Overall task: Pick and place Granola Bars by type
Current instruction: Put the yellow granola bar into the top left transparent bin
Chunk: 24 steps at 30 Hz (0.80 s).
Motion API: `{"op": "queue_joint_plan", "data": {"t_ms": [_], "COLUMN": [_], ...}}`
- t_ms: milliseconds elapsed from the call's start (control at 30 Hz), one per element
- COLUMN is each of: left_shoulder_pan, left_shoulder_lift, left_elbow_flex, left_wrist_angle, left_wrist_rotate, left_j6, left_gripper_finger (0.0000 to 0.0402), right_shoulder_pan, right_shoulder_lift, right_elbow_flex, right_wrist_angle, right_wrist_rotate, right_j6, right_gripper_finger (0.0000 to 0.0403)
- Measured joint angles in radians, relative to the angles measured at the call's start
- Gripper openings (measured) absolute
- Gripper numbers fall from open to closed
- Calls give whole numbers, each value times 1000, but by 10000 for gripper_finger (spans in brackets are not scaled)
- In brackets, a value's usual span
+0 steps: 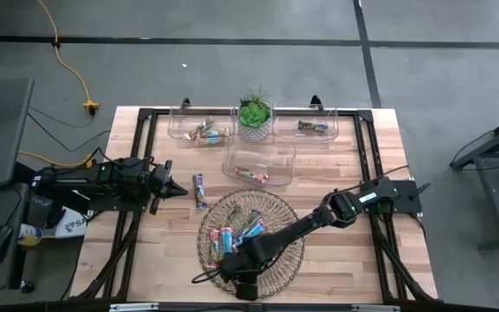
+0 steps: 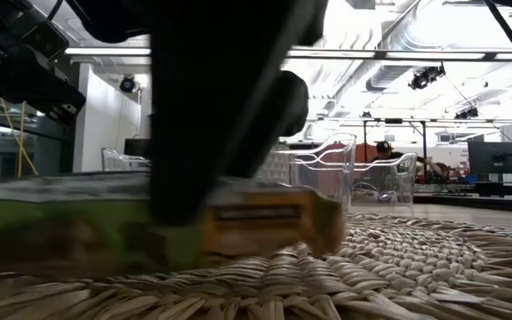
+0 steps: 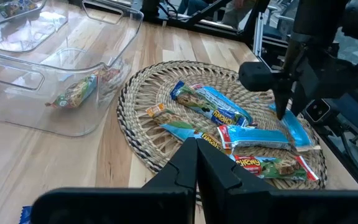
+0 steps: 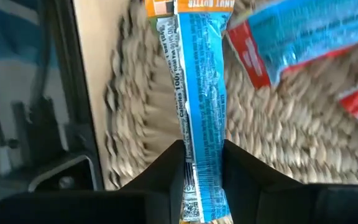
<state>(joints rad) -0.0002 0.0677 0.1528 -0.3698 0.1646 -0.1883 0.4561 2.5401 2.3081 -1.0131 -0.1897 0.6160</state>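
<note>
Several granola bars in blue and red wrappers lie on the round wicker tray at the table's near middle. My right gripper points steeply down at the tray's near left part, its fingers closed against a blue granola bar with an orange end. One more bar lies flat on the bare wood left of the tray. My left gripper waits shut by the table's left edge, holding nothing. My right gripper pinches the blue granola bar by its two long edges, near one end, between its two fingers. The fingers come from above, slanting steeply down, and the bar runs lengthwise out between them. The bar is just being lifted off the wicker tray.
Three clear bins stand farther back: one at the far left, one at the far right, one in the middle, each with a bar or more inside. A small potted plant stands between the far bins.
</note>
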Motion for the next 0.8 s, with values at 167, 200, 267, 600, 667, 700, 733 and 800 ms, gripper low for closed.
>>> {"op": "queue_joint_plan", "data": {"t_ms": [167,200,267,600,667,700,733,800], "left_shoulder_pan": [0,0,0,0,0,0,0,0], "left_shoulder_lift": [0,0,0,0,0,0,0,0], "left_elbow_flex": [0,0,0,0,0,0,0,0], "left_wrist_angle": [0,0,0,0,0,0,0,0], "left_wrist_rotate": [0,0,0,0,0,0,0,0], "left_j6": [0,0,0,0,0,0,0,0], "left_gripper_finger": [1,1,1,1,1,1,1,1], "right_shoulder_pan": [-11,-14,-23,-65,-64,-62,-58,-49], "right_shoulder_lift": [0,0,0,0,0,0,0,0], "right_elbow_flex": [0,0,0,0,0,0,0,0], "right_wrist_angle": [71,93,137,255,233,220,208,187], "right_wrist_rotate": [-35,-52,-92,-134,-106,-97,-98,-111], "right_j6": [66,80,106,171,161,150,137,104], "right_gripper_finger": [83,83,83,83,83,83,83,84]}}
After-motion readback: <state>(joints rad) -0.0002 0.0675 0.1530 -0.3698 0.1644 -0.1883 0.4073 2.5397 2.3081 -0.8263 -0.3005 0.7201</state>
